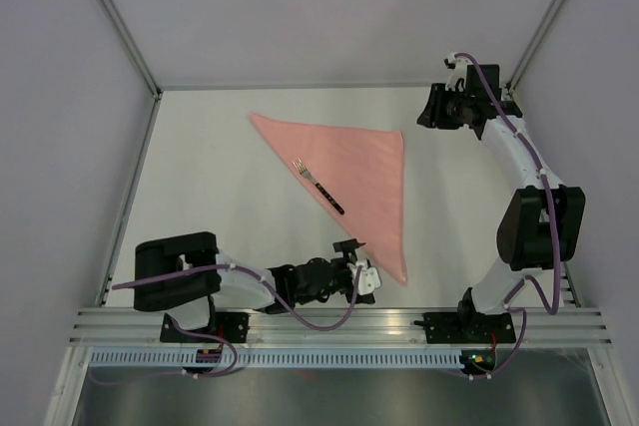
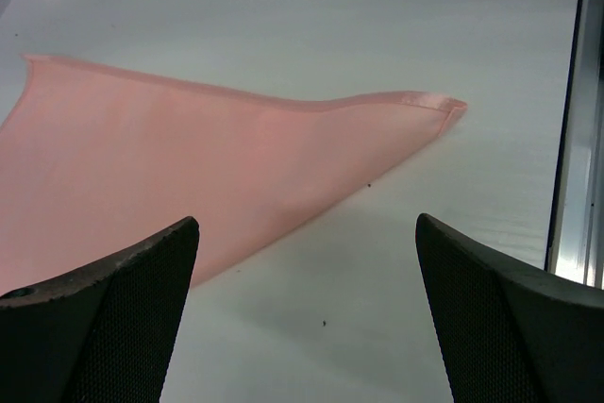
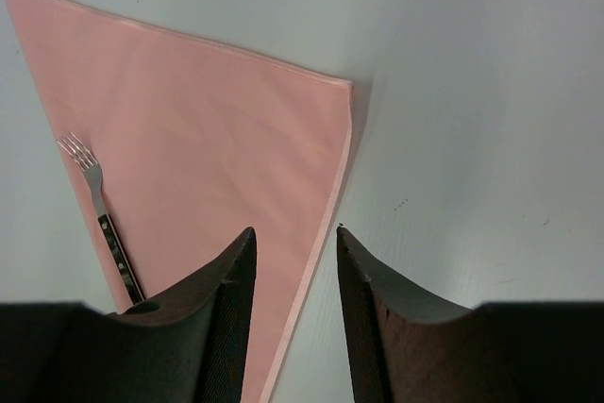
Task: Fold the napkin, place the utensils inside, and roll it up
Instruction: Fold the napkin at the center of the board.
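White table (image 1: 200, 177) holds the napkin (image 1: 364, 162) with a fork (image 1: 319, 187) on it, one corner beside the wide-open left gripper (image 1: 362, 266), another near the half-open right gripper (image 1: 430, 107).

napkin (image 1: 364, 177): plain pale pink | fork (image 1: 319, 187): silver tines, dark dotted handle | table (image 1: 200, 197): white | cables (image 1: 319, 327): purple
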`<state>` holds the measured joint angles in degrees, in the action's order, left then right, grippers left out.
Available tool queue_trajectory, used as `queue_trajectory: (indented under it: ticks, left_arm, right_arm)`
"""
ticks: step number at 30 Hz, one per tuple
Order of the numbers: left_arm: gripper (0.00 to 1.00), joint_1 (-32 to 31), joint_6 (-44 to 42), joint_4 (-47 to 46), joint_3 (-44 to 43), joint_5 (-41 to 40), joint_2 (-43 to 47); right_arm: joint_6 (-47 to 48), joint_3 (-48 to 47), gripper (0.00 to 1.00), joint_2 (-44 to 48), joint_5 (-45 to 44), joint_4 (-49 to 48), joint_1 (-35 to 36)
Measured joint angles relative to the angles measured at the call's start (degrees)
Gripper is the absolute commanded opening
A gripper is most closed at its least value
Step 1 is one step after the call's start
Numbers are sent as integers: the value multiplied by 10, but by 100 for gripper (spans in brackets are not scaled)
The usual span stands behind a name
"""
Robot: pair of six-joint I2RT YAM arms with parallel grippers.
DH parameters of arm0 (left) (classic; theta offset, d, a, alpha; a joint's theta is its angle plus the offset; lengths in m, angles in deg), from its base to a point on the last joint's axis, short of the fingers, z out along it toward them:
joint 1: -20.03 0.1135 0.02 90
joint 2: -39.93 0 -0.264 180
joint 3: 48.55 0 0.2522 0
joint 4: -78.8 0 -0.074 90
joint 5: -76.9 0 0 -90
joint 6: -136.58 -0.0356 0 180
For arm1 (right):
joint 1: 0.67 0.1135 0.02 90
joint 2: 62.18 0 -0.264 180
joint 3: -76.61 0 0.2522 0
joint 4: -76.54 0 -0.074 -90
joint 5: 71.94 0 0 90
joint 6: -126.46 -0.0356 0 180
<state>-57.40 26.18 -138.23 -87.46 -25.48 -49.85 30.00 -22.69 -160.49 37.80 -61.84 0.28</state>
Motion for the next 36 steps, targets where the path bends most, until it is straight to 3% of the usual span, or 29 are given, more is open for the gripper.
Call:
queue_trajectory:
  ticks: [8, 24, 36]
  left_arm:
    - [95, -51, -46, -37, -74, -10, -112]
    - [88, -75, -70, -57, -113, -11, -201]
    - [69, -76, -86, -63, -143, -26, -234]
  right_arm:
    - [-1, 0, 43, 0, 3, 0, -6]
    - [-4, 9, 39, 0, 12, -2, -23]
    - [-4, 14, 36, 0, 12, -5, -23]
